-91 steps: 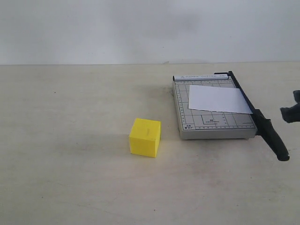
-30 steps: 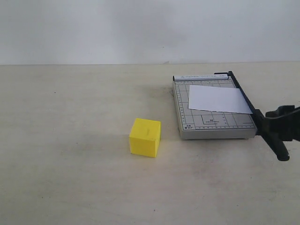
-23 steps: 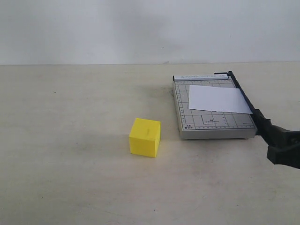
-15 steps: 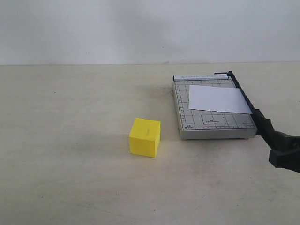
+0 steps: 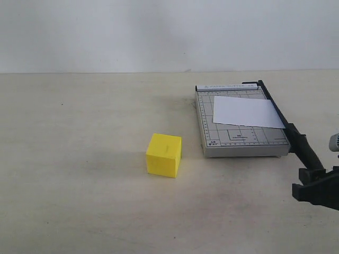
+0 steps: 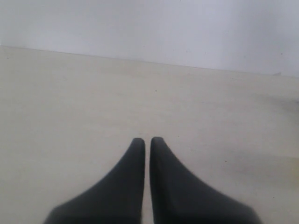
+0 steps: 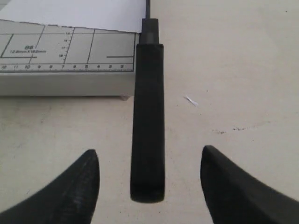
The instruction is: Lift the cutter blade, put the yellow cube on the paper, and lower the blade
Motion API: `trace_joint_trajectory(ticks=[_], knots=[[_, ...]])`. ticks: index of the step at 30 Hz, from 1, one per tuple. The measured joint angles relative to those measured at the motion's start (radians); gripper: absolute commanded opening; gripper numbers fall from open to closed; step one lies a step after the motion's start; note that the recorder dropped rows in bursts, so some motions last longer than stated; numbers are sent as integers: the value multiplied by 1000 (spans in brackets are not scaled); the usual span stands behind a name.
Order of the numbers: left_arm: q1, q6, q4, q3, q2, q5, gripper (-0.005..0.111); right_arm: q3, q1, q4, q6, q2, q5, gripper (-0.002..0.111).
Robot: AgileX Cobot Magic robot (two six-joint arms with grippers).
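Down toward the near end of the cutter came the right claw (image 7: 149,156), which three seconds earlier had hung at the exterior view's right edge. It now sat at the free tip of the handle (image 7: 148,116). Its fingers stood wide apart, one on each side of the handle, and neither looked to be touching it. From the claw, the blade (image 5: 275,106) ran away toward 11 o'clock in the exterior view, lying flat along the board (image 5: 241,138), its long axis passing straight through the gap. Closing there looked the likely next step, and the right arm was the one in place. The paper (image 5: 246,112) lay on the board. The cube (image 5: 164,154) stood on the tabletop (image 5: 79,159) near 9 o'clock from that claw, well apart. The left claw (image 6: 147,140) was pressed together, empty, over bare tabletop.
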Motion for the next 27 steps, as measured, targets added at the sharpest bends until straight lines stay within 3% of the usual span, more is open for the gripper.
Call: trace_joint_trajectory(ticks=[3, 11, 27], knots=[[0, 0, 0, 0, 0, 0, 4, -4, 0, -2, 8, 12, -2, 56], [0, 0, 0, 0, 0, 0, 4, -4, 0, -2, 21, 12, -4, -1], [0, 0, 0, 0, 0, 0, 4, -4, 0, -6, 30, 13, -10, 0]])
